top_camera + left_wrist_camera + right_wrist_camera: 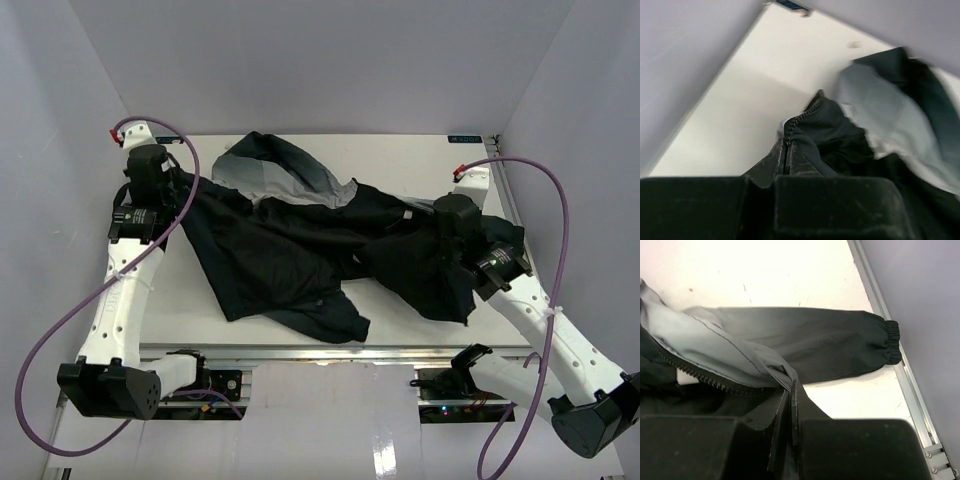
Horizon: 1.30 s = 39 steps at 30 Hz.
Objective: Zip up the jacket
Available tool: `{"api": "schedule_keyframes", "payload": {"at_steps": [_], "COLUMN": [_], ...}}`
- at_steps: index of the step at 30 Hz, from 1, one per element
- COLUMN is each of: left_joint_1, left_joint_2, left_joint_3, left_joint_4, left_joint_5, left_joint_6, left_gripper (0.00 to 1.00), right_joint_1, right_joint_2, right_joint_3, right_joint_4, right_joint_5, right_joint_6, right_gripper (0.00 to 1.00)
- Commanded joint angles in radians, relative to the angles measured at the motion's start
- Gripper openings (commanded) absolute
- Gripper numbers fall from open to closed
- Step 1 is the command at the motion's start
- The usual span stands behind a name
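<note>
The jacket [300, 240] lies crumpled and open across the middle of the table, black lining up, with a light grey part at the back. My left gripper [178, 192] is shut on the jacket's left edge; in the left wrist view the jaws [786, 145] pinch the fabric right at the zipper teeth [802, 117]. My right gripper [440, 228] is shut on the jacket's right side; in the right wrist view the jaws [791, 385] clamp a fold of grey fabric [725, 347] beside a zipper row [705, 377]. A dark sleeve with an elastic cuff [891, 342] lies beyond.
The white table [400, 160] is walled by grey panels at the back and both sides. A metal rail [895, 355] runs along the table's right edge. Purple cables loop off both arms.
</note>
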Motion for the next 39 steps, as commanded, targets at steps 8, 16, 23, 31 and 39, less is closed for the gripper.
{"api": "schedule_keyframes", "payload": {"at_steps": [8,16,23,31,39], "left_joint_1": [-0.333,-0.500,-0.503,-0.442,-0.250], "left_joint_2": [0.262,0.296,0.261,0.056,0.037], "left_joint_3": [-0.123,-0.302,-0.327,-0.290,-0.230], "left_joint_4": [0.169,0.335,0.405,0.304,0.129], "left_joint_5": [0.535,0.520,0.631,0.514,0.585], "left_joint_6": [-0.141,-0.176,-0.124,-0.100,-0.118], "left_gripper": [0.00,0.02,0.36,0.61,0.63], "right_joint_1": [0.110,0.263,0.292,0.294,0.338], "right_joint_2": [0.048,0.149,0.171,0.070,0.142], "right_joint_3": [-0.090,-0.317,-0.356,-0.238,-0.154], "right_joint_4": [0.266,0.493,0.552,0.452,0.481], "right_joint_5": [-0.538,-0.573,-0.562,-0.561,-0.631], "right_joint_6": [0.001,0.085,0.090,0.076,0.090], "right_gripper": [0.08,0.10,0.47,0.62,0.62]}}
